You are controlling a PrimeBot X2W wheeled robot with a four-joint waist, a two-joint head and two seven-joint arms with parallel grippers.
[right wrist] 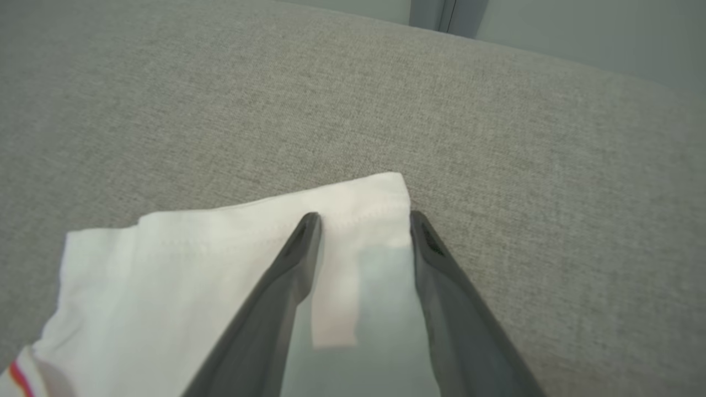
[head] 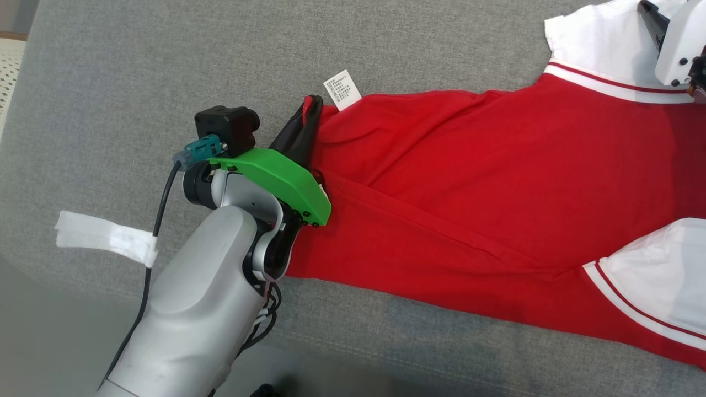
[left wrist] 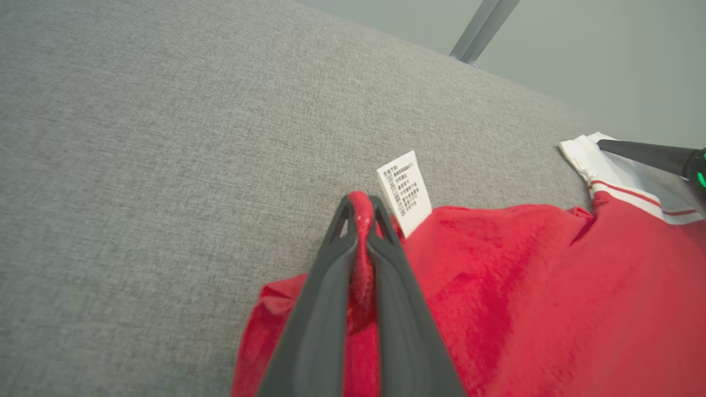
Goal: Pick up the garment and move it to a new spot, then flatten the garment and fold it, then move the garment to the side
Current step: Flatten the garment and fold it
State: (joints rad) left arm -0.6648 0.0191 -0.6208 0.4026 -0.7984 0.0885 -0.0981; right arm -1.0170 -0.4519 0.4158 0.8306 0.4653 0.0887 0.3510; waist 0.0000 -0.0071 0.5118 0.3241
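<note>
The garment [head: 469, 182], a red shirt with white sleeves, lay spread across the grey upholstered surface [head: 138, 71], its body running from the middle of your head view toward the right. Your left pincer [head: 310, 106] was pressed together on a fold of the red hem at the shirt's left edge; in the left wrist view, red cloth showed pinched between the two dark fingers [left wrist: 331, 286] right up to their tips. Just beside those tips, a white care label [head: 342, 90] stuck out from the seam. It carried several lines of small dark print, too fine to read in either view. Your right pincer [right wrist: 361, 220] stood spread. Its fingers straddled the corner of the far white sleeve [head: 601, 38], one tip lying on the white cloth and the other at its edge, with the hem between them and not gripped. That sleeve met the red body at a white band with a thin red stripe. The near sleeve [head: 656, 275] lay flat at lower right with the same trim. A strip of white tape [head: 105, 237] was wrapped on the left arm's cable.
</note>
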